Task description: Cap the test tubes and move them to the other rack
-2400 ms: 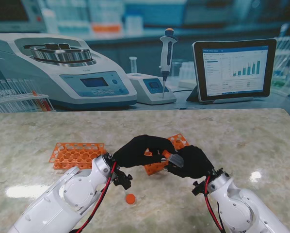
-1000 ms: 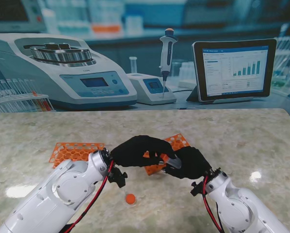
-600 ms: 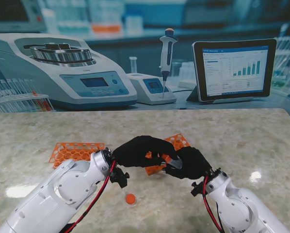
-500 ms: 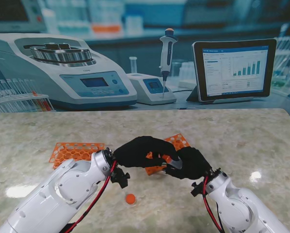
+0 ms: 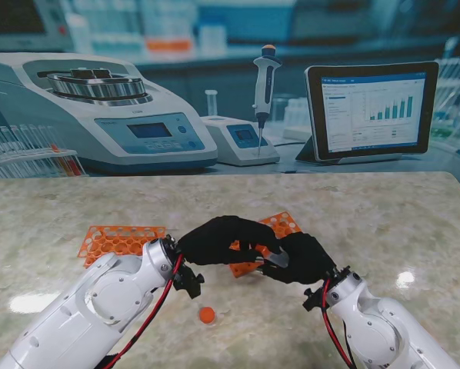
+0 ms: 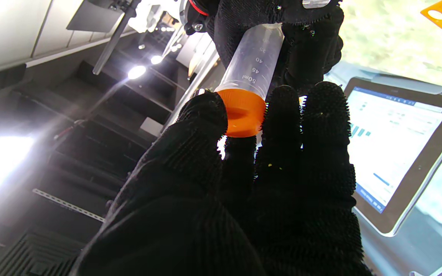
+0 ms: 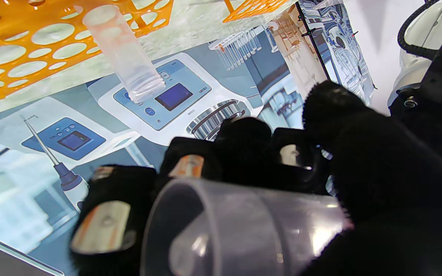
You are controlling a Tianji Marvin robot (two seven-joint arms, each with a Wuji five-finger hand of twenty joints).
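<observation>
My left hand [image 5: 221, 240] and right hand [image 5: 305, 258] meet over the middle of the table, in front of an orange rack [image 5: 282, 224]. The right hand is shut on a clear test tube [image 5: 273, 254], seen close up as the tube [image 7: 244, 230]. In the left wrist view, the left hand [image 6: 244, 199] has its fingertips [image 6: 205, 115] closed around the orange cap [image 6: 244, 113] sitting on the mouth of the tube [image 6: 253, 61]. An uncapped tube [image 7: 123, 50] stands in the rack [image 7: 33, 42]. A second orange rack [image 5: 122, 242] lies to the left.
A loose orange cap [image 5: 207, 314] lies on the marble table [image 5: 384, 215] nearer to me than the hands. Behind the table's far edge stand a centrifuge [image 5: 99, 108], a small device with a pipette [image 5: 265, 77] and a tablet [image 5: 372, 108].
The hands have stayed together on the tube and cap. The left forearm has swung slightly left and lower, and the left fingers have shifted a little on the cap.
</observation>
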